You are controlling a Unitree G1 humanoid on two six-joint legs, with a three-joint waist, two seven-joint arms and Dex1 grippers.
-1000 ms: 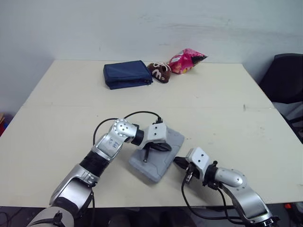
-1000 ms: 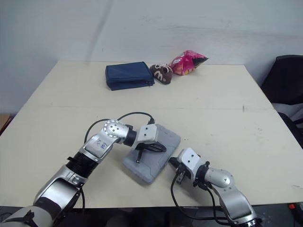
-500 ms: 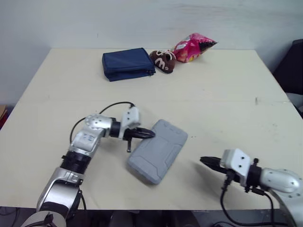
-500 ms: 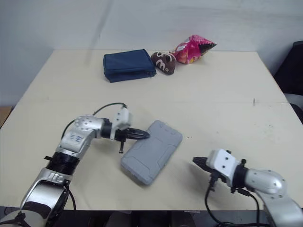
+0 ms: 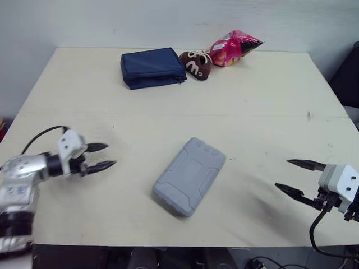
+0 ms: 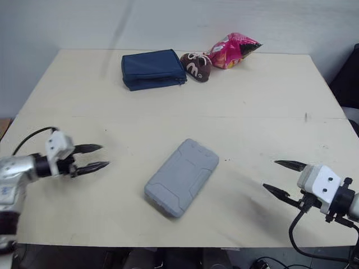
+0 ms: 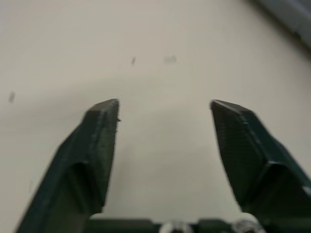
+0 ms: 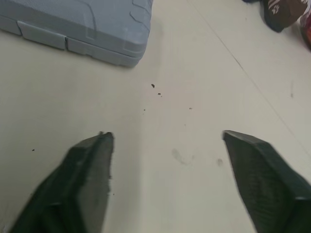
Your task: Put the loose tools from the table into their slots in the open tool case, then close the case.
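Left eye view: L gripper (image 5: 110, 155) is hanging wide open, empty, over the table's (image 5: 252, 112) left side, R gripper (image 5: 282, 174) is gaping empty at right, w/ the grey ribbed tool case (image 5: 189, 176) lying shut and diagonal between them, apart from both, so closing is looking done, next prob needing just a latch-check press.

L tool (image 5: 110, 156), R tool (image 5: 282, 174): fingers spread wide; arms low, far apart.

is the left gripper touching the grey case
Apart. The left eye view shows a stretch of bare table between the left gripper and the grey case.
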